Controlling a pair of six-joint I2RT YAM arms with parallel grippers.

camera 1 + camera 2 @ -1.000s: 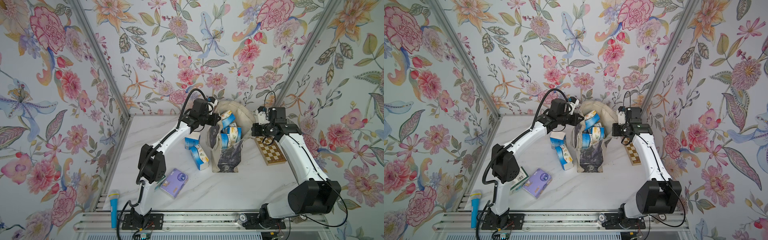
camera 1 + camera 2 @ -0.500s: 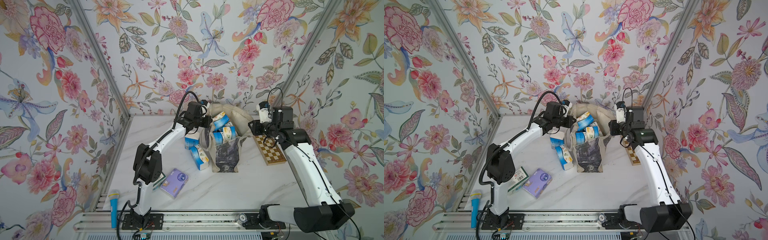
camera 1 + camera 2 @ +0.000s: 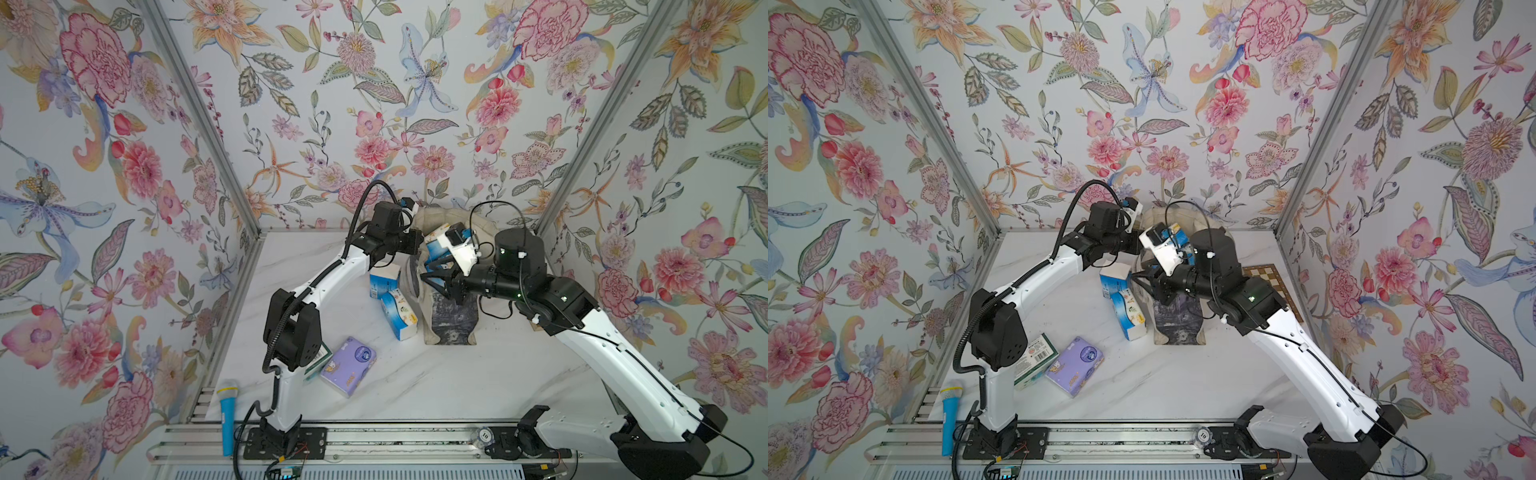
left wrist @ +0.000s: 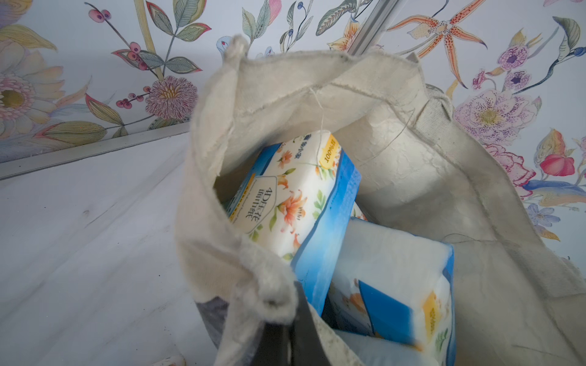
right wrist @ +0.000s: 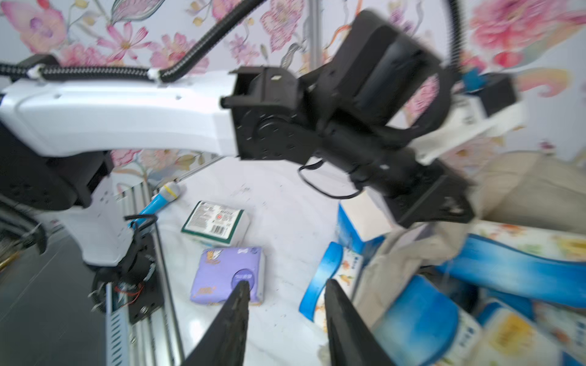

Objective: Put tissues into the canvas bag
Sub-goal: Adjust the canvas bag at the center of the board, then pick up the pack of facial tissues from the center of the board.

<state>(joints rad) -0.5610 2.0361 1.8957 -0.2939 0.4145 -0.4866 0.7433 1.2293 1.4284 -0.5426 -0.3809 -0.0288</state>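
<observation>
- Four tissue packs (image 3: 1121, 307) lie loose on the table (image 3: 457, 382): a green-white pack (image 3: 1036, 359), a lilac pack (image 3: 348, 365), and two blue packs (image 3: 399, 313) just beside the canvas bag (image 3: 451, 320).
- Left gripper (image 3: 413, 245) pinches the bag's rim tight; a slip would collapse the mouth.
- Right gripper (image 5: 285, 285), half-open and empty, hovers beside the mouth and could snag fabric.

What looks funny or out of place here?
The blue toy microphone lies half off the table, over the metal rail, an odd thing among tissue packs. The canvas bag slumps, with a loose thread hanging from its rim. Nothing looks spilled or broken.
</observation>
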